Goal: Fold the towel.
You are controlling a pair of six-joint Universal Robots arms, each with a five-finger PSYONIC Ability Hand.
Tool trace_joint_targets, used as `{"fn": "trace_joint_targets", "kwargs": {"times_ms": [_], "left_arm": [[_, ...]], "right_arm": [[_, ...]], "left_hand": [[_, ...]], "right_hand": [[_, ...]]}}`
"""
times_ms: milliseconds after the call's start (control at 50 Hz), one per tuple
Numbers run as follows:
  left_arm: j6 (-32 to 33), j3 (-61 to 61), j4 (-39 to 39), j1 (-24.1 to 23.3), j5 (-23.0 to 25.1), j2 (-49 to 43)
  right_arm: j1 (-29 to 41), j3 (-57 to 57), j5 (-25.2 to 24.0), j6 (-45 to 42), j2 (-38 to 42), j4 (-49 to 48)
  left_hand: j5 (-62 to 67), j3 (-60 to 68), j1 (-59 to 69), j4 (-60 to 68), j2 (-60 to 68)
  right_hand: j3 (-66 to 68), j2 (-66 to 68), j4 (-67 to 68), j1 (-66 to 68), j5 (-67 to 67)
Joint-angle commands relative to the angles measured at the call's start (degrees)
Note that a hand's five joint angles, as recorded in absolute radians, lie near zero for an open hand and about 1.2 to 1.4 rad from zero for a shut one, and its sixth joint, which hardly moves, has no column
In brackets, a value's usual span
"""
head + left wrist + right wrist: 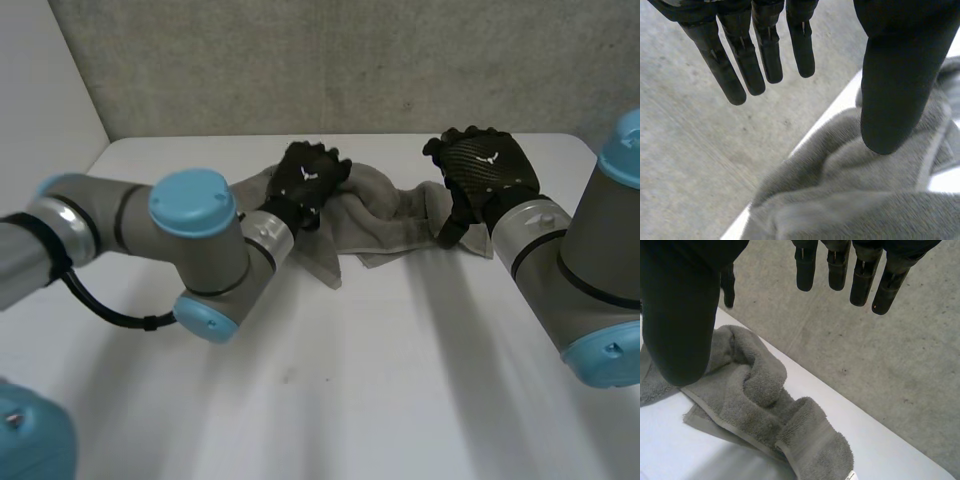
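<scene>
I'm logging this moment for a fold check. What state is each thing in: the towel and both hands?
towel: bunched up and creased, not folded, lying near the far edge of the table.
left hand: open, fingers straight, above the towel's left part.
right hand: open, fingers straight, above the towel's right end.

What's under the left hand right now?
The bunched grey towel, lying on the white table, is under the open left hand. Whether the palm touches the cloth is hidden by the hand itself.
</scene>
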Motion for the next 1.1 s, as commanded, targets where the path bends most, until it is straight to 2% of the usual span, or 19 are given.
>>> {"fn": "trace_joint_targets", "kwargs": {"times_ms": [20,40,140,220,260,300,340,580,740,860,960,1100], "left_arm": [[7.7,6.0,-2.3,0.0,3.9,-8.5],[10.4,7.0,-2.6,0.1,4.8,-9.5],[15.9,9.4,-3.2,0.4,5.9,-12.1],[16.4,10.3,-3.1,0.4,6.3,-12.9],[16.4,10.9,-3.0,0.4,6.7,-13.4],[16.8,12.4,-3.0,0.4,7.5,-14.7],[16.9,13.1,-3.1,0.4,7.7,-15.1],[16.9,13.2,-3.4,0.4,7.7,-16.3],[17.4,13.3,-7.6,0.9,7.7,-16.1],[21.4,13.4,-8.2,1.4,7.7,-16.3],[22.5,14.0,-8.3,1.8,7.7,-16.5],[22.8,15.8,-8.2,1.8,7.4,-17.9]], "right_arm": [[0.6,0.7,-0.1,0.0,0.4,-0.1],[0.6,0.7,-0.1,0.0,0.5,-0.1],[0.5,0.6,-0.1,-0.1,0.9,-0.1],[0.5,0.7,-0.1,-0.1,1.5,-0.1],[0.4,0.7,-0.1,-0.2,2.0,-0.1],[0.4,0.7,-0.1,-0.2,2.1,-0.1],[0.4,0.7,-0.1,-0.1,2.2,-0.1],[0.3,0.7,-0.1,-0.1,2.3,-0.1],[0.3,0.7,-1.3,0.0,2.3,0.0],[0.3,0.8,-1.5,0.0,2.3,0.0],[0.3,0.9,-1.6,0.0,2.4,0.0],[0.3,0.9,-1.6,0.0,2.8,0.0]], "left_hand": [[-1.8,-1.9,-1.8,-2.0,-1.9],[-1.3,-1.4,-1.3,-1.5,-1.4],[0.2,0.1,0.2,0.1,0.2],[2.7,2.6,2.7,2.6,2.7],[7.7,7.7,7.8,7.6,7.7],[19.5,19.4,19.5,19.3,19.4],[20.7,20.6,20.7,20.6,20.7],[17.8,17.7,17.9,17.7,17.8],[10.8,10.7,10.8,10.7,10.8],[10.4,10.3,10.5,10.3,10.4],[13.3,13.2,13.3,13.2,13.3],[28.9,28.8,29.0,28.8,28.9]], "right_hand": [[-2.2,-2.7,-3.3,-2.0,-2.8],[-2.2,-2.7,-3.3,-2.0,-2.8],[-2.2,-2.7,-3.3,-2.0,-2.8],[-2.2,-2.7,-3.3,-2.0,-2.8],[-2.2,-2.7,-3.3,-2.0,-2.8],[-2.2,-2.7,-3.3,-2.0,-2.8],[-2.2,-2.7,-3.3,-2.0,-2.8],[-2.2,-2.7,-3.3,-2.0,-2.8],[-2.2,-2.7,-3.3,-2.0,-2.8],[-2.2,-2.7,-3.3,-2.0,-2.8],[-2.2,-2.7,-3.3,-2.0,-2.8],[-2.2,-2.7,-3.3,-2.0,-2.8]]}}
